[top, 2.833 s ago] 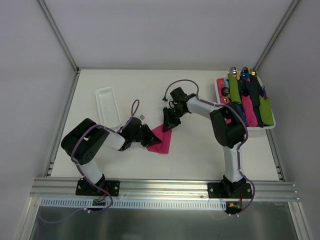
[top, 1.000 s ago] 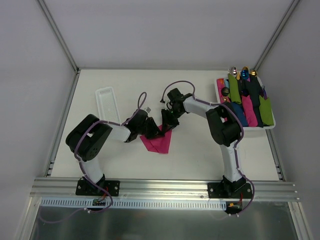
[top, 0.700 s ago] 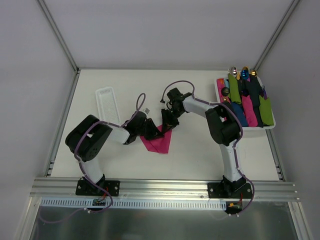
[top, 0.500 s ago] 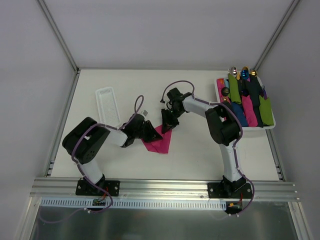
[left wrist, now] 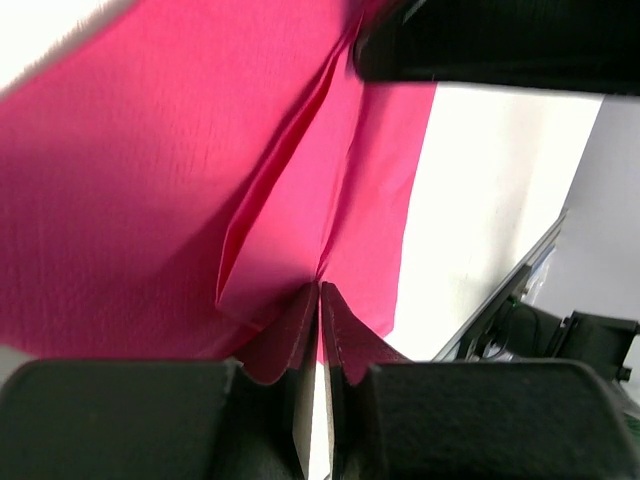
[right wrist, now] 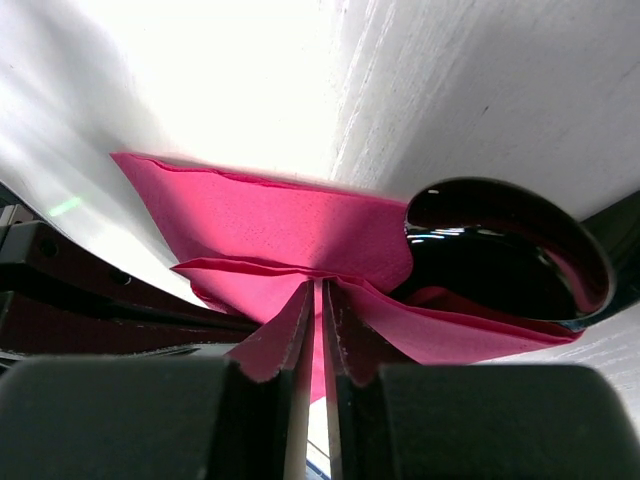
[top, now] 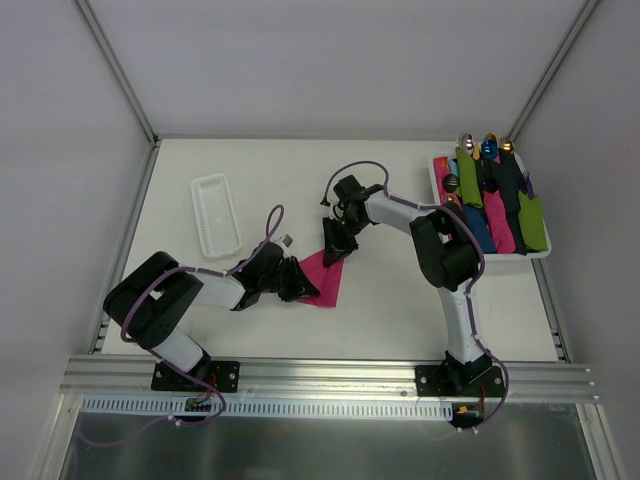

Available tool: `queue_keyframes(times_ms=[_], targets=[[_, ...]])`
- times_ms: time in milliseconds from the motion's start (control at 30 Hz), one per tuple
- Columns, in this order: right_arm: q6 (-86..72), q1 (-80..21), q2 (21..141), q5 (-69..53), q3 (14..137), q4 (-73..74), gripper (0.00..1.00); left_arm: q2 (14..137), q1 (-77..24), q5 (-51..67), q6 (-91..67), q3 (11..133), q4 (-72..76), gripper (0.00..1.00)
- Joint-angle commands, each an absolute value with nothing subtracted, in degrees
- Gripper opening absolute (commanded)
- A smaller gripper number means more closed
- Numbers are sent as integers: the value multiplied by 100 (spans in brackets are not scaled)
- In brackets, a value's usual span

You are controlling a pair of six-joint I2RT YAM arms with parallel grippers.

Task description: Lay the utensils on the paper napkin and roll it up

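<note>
The magenta paper napkin point(top: 325, 284) lies folded on the table centre. My left gripper point(top: 300, 281) is shut on its left edge; in the left wrist view the fingertips point(left wrist: 320, 292) pinch a raised crease of the napkin point(left wrist: 150, 170). My right gripper point(top: 333, 250) is shut on the napkin's far corner; in the right wrist view point(right wrist: 320, 285) it pinches a fold of the napkin point(right wrist: 280, 215). A glossy black spoon bowl point(right wrist: 505, 250) lies tucked in the fold just right of those jaws. The other utensils are in the tray at the right.
A narrow white ridged tray point(top: 215, 213) lies at the back left. A white tray point(top: 437, 178) with several green, blue, black and pink rolled napkins stands at the right. The right arm's black finger point(left wrist: 500, 45) crosses the top of the left wrist view.
My left gripper has moved toward the near edge with the napkin's edge, its elbow swinging left. The right gripper has stayed in place on the far corner.
</note>
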State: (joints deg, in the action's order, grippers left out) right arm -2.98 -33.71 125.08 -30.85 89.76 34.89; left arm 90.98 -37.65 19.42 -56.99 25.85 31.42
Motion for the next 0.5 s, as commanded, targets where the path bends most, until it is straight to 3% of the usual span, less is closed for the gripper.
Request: queue_keyframes(times_ms=[0, 467], targets=[[-264, -3313, 12709, -2584, 9062, 3516, 11, 8860, -3876, 1960, -5432, 2356, 2611, 6], [-44, -3340, 12762, -2848, 9114, 3525, 11, 8385, -3894, 1802, -5414, 2312, 2338, 7]])
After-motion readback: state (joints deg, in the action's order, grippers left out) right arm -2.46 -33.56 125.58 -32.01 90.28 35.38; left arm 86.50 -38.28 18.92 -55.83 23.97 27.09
